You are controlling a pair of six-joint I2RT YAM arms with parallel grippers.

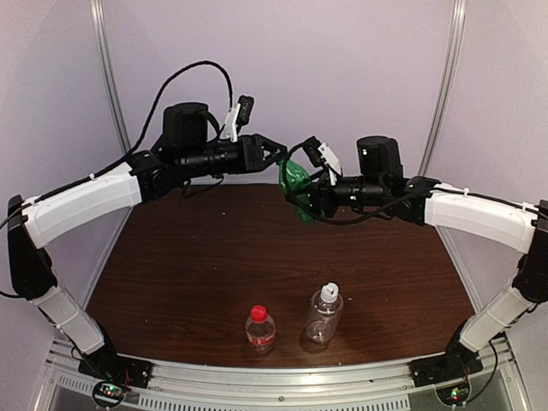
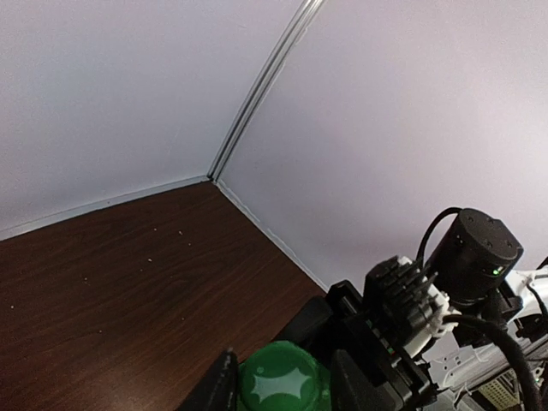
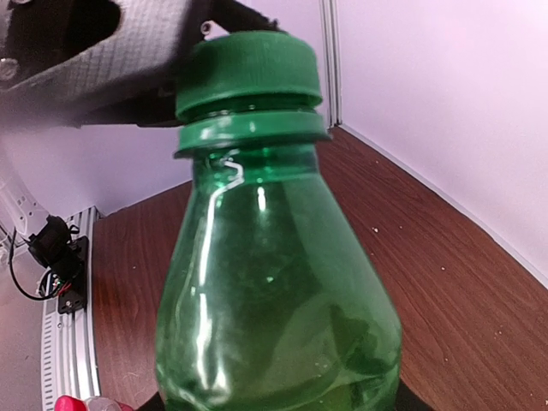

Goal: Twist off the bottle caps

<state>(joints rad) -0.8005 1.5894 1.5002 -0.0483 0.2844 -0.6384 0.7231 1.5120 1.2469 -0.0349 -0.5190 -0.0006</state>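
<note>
My right gripper (image 1: 312, 201) is shut on the body of the slim green bottle (image 3: 274, 282), holding it in the air over the far middle of the table. In the right wrist view the bottle hides almost all of that gripper's fingers. The green cap (image 3: 248, 73) sits on the bottle's neck. My left gripper (image 2: 282, 370) has a finger close on each side of that cap (image 2: 282, 381); whether they press on it does not show. A short clear bottle (image 1: 259, 330) with a red cap (image 1: 258, 312) and a larger clear bottle (image 1: 324, 317) with a white-grey cap (image 1: 330, 291) stand upright near the front edge.
The brown wooden table (image 1: 188, 257) is enclosed by pale walls at the back and sides, with a metal rail along the near edge. Both arms reach in from the sides and meet above the far middle.
</note>
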